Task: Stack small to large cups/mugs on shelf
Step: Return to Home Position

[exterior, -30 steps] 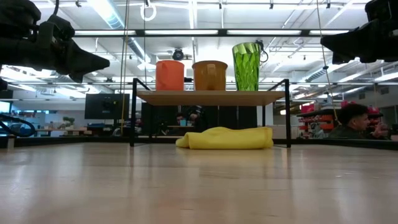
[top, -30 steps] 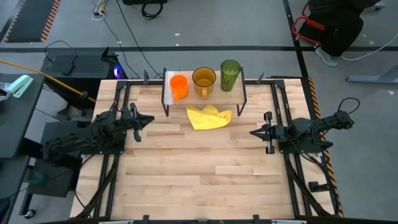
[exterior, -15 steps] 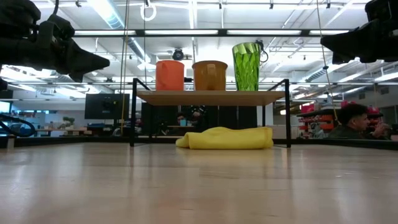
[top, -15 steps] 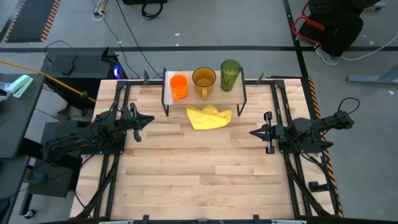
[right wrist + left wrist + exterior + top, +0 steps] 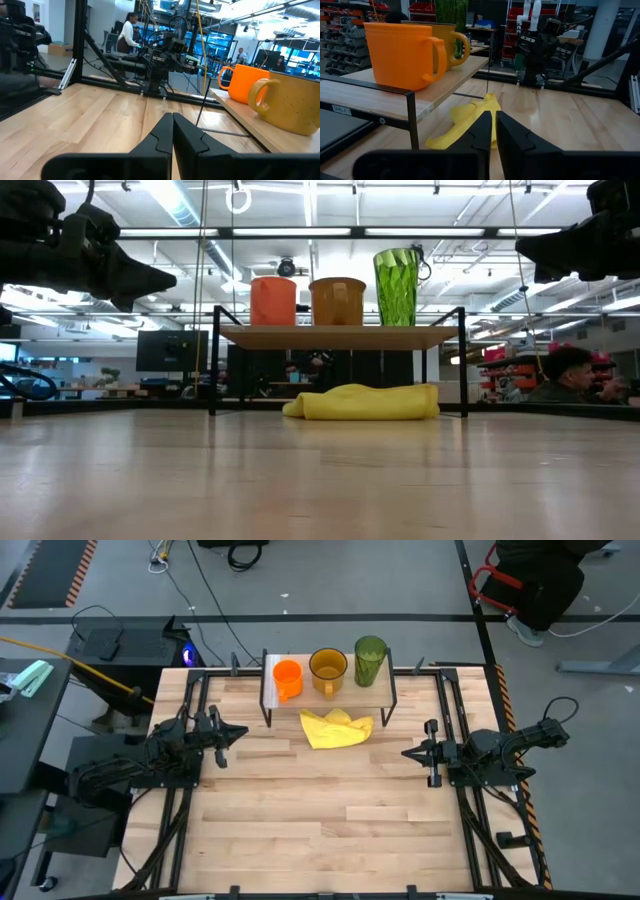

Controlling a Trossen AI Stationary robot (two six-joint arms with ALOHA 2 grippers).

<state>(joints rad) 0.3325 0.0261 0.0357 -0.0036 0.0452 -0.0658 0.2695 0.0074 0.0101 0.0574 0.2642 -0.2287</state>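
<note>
Left end effector (image 5: 238, 731): fingers pressed together, clenched on nothing. It sits at the left middle of the high view with its tips pointing toward frame centre. Its own wrist view shows only a hairline gap between the fingers.

Right end effector (image 5: 410, 753): also clenched and empty. It sits at the right middle of the frame with its tips pointing left.

The two are well apart from each other and from the shelf (image 5: 340, 337). In the low view both hang in the upper corners, clear of the desk (image 5: 320, 830).

Shelf: upper centre of the high view, standing on the desk.

One row on its board, left to right:
- orange mug (image 5: 287, 675)
- amber-yellow mug (image 5: 327, 667)
- green tumbler (image 5: 370, 656)

All three stand upright with their openings up. The low view shows a narrow gap between the two mugs, and the tumbler stands a little farther off.

Yellow cloth (image 5: 337, 728): crumpled on the desk just below the shelf in the high view. In the low view it lies between the shelf legs.
</note>
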